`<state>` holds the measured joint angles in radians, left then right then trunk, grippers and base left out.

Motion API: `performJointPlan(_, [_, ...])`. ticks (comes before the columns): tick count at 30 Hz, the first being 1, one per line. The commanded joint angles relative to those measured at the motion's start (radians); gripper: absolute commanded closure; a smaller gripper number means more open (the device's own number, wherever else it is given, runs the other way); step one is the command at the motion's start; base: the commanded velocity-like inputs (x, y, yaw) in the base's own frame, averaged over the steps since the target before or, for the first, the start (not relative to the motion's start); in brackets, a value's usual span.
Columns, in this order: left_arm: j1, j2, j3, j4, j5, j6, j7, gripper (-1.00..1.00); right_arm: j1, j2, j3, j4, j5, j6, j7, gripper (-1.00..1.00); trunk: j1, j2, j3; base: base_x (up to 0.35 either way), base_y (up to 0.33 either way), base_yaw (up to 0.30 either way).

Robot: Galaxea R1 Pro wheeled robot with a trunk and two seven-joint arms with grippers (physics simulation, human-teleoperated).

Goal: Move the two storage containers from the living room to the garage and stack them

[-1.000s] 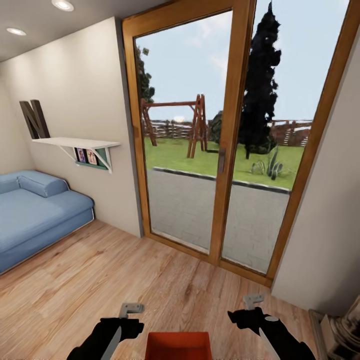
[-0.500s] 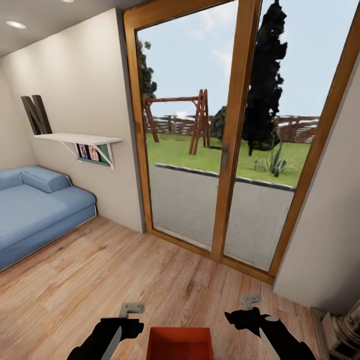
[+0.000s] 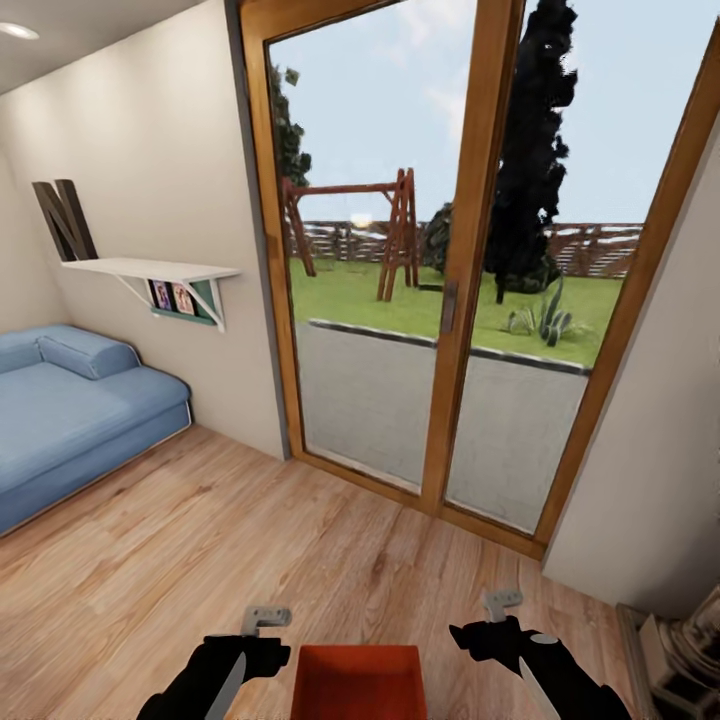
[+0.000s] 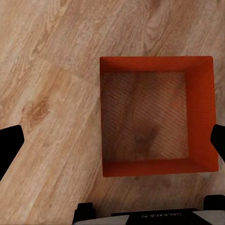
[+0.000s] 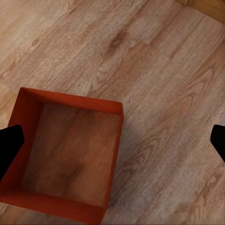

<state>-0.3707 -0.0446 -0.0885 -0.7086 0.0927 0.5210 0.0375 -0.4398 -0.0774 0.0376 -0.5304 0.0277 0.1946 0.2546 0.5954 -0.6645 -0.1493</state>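
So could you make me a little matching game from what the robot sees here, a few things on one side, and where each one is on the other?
Things:
1. sofa
2. storage container
3. shelf
4. swing frame

Places:
A. outside, on the grass beyond the glass door
B. on the wood floor between the two arms
C. mounted on the wall, with a letter N standing on it
D. against the wall under the shelf

Pairs: 1-D, 2-B, 3-C, 4-A
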Motion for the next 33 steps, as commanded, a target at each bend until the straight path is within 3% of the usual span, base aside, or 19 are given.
performJointPlan(1, [0.0,0.0,-0.002,-0.002,0.01,0.005,0.004,-1.0,0.0,-0.001,0.003,-0.002,0.003,0.005,0.002,-1.0,0.0,-0.002,-0.003,0.0,0.0,-0.028])
performJointPlan(33, [0.0,0.002,0.001,-0.002,0.011,0.005,0.003,-1.0,0.0,-0.001,0.004,-0.001,0.003,0.005,-0.003,-1.0,0.0,-0.002,-0.055,0.0,0.0,-0.001])
